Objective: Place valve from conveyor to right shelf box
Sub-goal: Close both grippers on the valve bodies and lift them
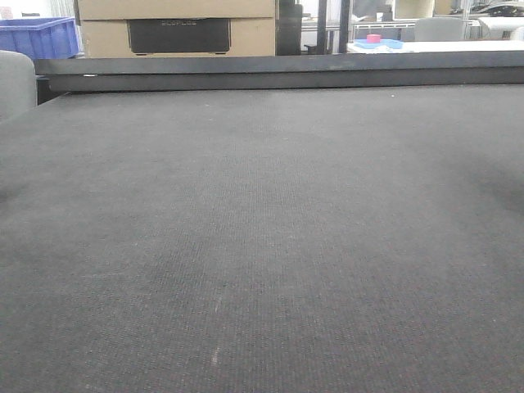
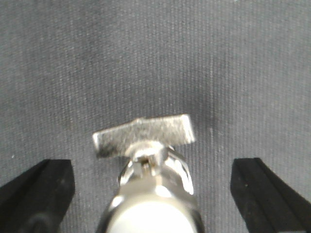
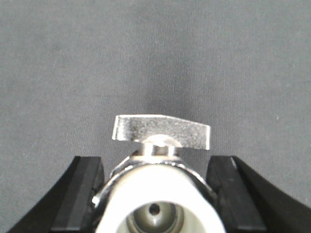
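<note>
In the left wrist view a silver valve point(image 2: 150, 189) with a flat lever point(image 2: 143, 136) stands on the dark grey conveyor point(image 2: 155, 58). My left gripper point(image 2: 151, 165) is open; its black fingers point(image 2: 36, 194) stand wide on either side of the valve, well clear of it. In the right wrist view my right gripper point(image 3: 154, 160) has its black fingers point(image 3: 80, 194) pressed against both sides of a second valve point(image 3: 160, 189), whose lever point(image 3: 163, 131) points across. The conveyor point(image 1: 262, 246) fills the front view, where no gripper or valve shows. The right shelf is out of view.
A dark rail point(image 1: 278, 74) runs along the belt's far edge. A blue crate point(image 1: 37, 37) stands beyond it at the far left, beside a tan cardboard box point(image 1: 176, 24). A grey rounded object point(image 1: 15, 82) is at the left edge.
</note>
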